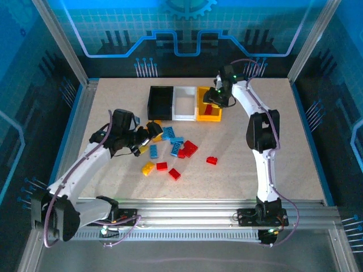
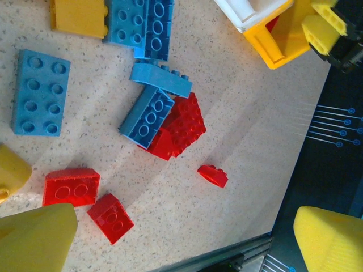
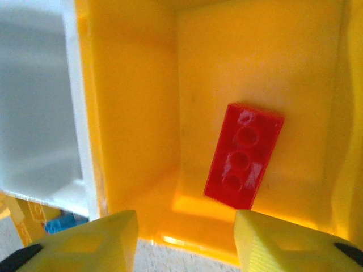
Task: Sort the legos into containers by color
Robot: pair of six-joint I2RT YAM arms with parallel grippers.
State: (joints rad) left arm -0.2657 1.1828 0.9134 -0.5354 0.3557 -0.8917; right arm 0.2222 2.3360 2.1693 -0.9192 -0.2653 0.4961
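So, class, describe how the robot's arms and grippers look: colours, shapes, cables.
The left arm and right arm are white links with black joints, with grey-purple cables looping alongside; small green lights glow on the right one. The left gripper and right gripper each carry two chunky yellow fingers.
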